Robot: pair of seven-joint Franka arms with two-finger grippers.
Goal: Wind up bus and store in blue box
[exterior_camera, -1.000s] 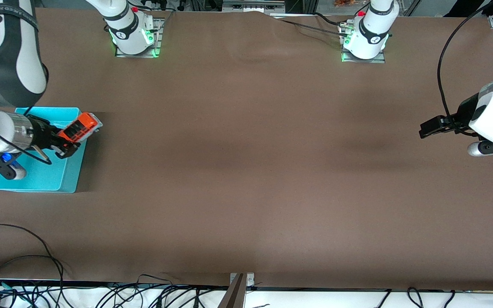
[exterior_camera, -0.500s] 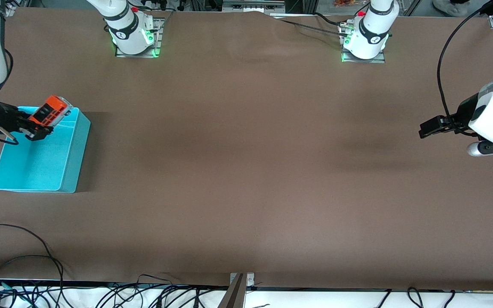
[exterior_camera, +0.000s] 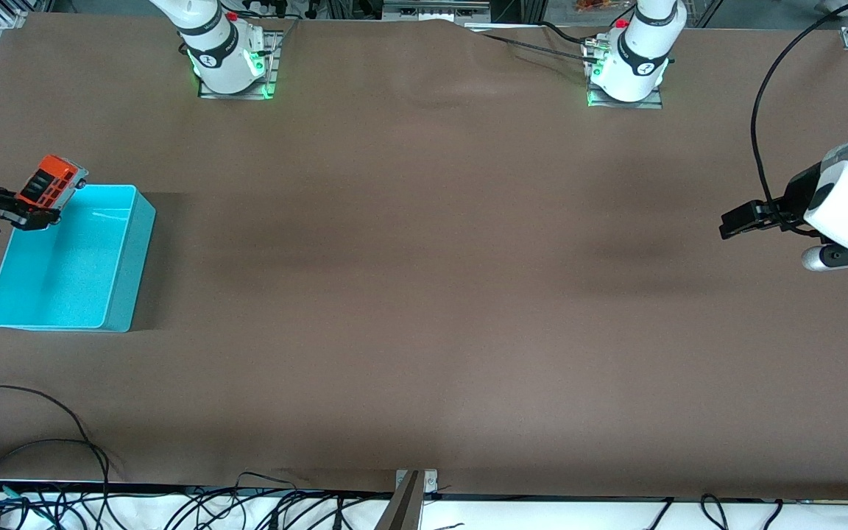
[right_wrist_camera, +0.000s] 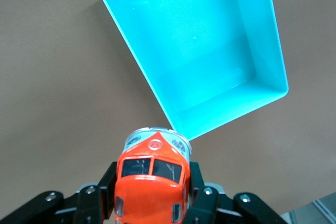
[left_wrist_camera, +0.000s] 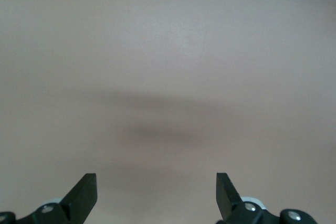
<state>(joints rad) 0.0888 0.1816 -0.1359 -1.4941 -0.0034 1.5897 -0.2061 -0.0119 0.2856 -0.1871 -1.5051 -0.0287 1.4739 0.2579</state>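
My right gripper (exterior_camera: 30,208) is shut on the bus (exterior_camera: 48,182), a small orange-red toy with dark roof panels, and holds it in the air over the corner of the blue box (exterior_camera: 118,276) at the right arm's end of the table. In the right wrist view the bus (right_wrist_camera: 153,179) sits between the fingers (right_wrist_camera: 102,184), nose toward the open, empty blue box (right_wrist_camera: 157,93). My left gripper (exterior_camera: 735,221) is open and empty, waiting over bare table at the left arm's end; its fingertips (left_wrist_camera: 84,192) show wide apart with only the table under them.
The brown table (exterior_camera: 424,294) stretches between the two arms. Both arm bases (exterior_camera: 229,59) stand along the table's edge farthest from the front camera. Loose cables (exterior_camera: 41,442) lie along the edge nearest that camera.
My right gripper has carried the bus from over the box's inner wall outward toward the right arm's end, to the box's corner. The left arm has not moved.
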